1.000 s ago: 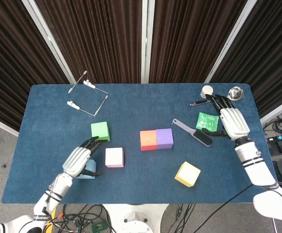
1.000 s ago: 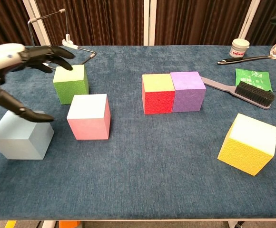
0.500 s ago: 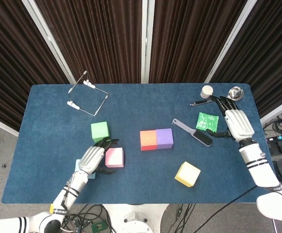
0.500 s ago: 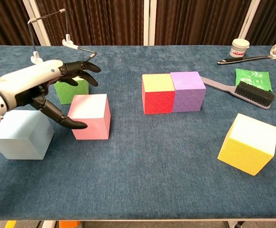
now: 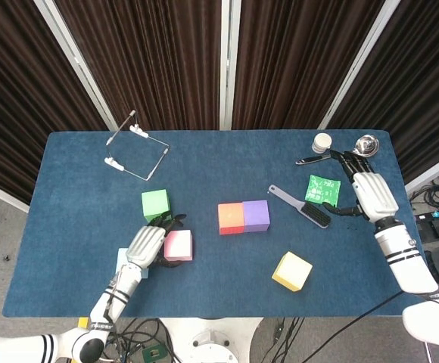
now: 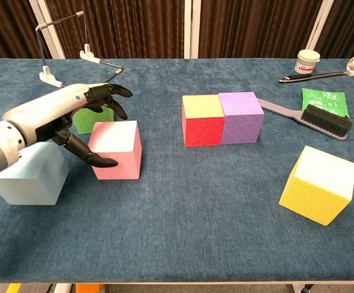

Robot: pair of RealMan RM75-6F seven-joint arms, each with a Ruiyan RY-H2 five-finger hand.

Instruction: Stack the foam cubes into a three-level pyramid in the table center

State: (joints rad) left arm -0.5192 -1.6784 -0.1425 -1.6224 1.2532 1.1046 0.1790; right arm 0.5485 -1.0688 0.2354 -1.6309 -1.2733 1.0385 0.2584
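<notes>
Foam cubes spread over the blue table (image 5: 76, 189), none stacked, with the left hand (image 6: 67, 119) at the pink cube (image 6: 116, 148).

Red cube (image 6: 202, 120) and purple cube (image 6: 241, 116) sit side by side, touching, near the table centre; the yellow cube (image 6: 318, 184) lies tilted well apart toward the front right. The green cube (image 5: 156, 204) stands just behind the pink one, and the light blue cube (image 6: 30, 174) is at the front left, partly under the left forearm. The left hand's fingers are spread wide around the pink cube's left side, thumb low at its front face; whether they touch it I cannot tell. The right hand (image 5: 371, 193) hovers with fingers apart, holding nothing, beside the green packet (image 5: 322, 189), near the brush (image 5: 301, 206), spoon (image 6: 332, 70) and small jar (image 6: 307, 61). A wire stand (image 5: 135, 147) sits at the back left.
</notes>
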